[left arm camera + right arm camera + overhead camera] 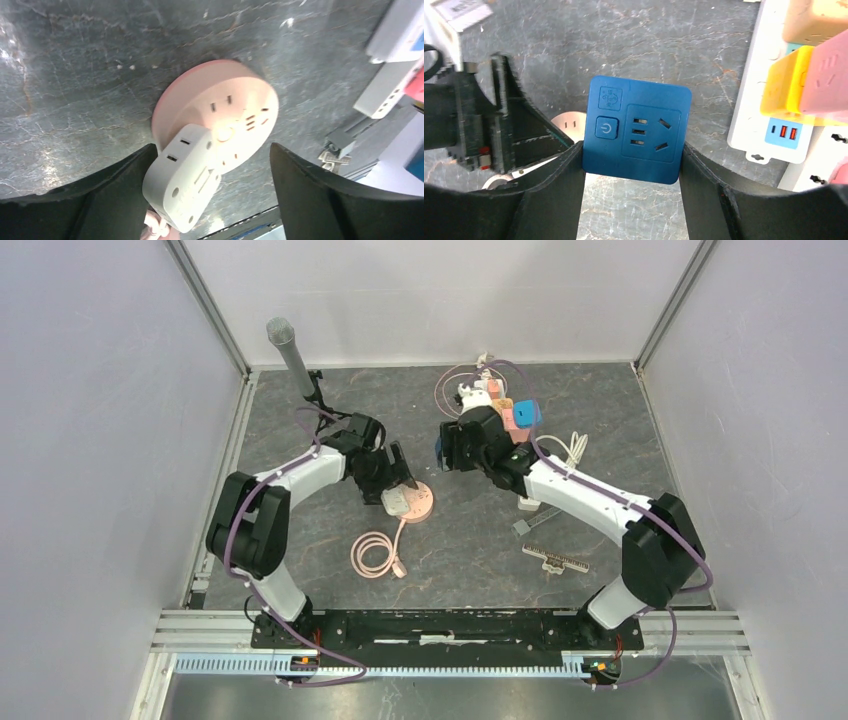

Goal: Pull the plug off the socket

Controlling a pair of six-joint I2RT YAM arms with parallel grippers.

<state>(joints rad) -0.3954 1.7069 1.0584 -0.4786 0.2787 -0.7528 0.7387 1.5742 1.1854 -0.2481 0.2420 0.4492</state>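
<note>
Plug (182,182): white, seated on pink round socket (195,90).
Left gripper (212,150): wide, straddling plug, letting go of it.
Right gripper (633,150): clamps blue socket cube (639,130), clear of pink round socket.

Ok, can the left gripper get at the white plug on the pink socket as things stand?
Probably yes. The left gripper hangs open over the pink socket, the white plug shows between its fingers with nothing covering it, and the right gripper, holding a blue cube, stands apart.
</note>
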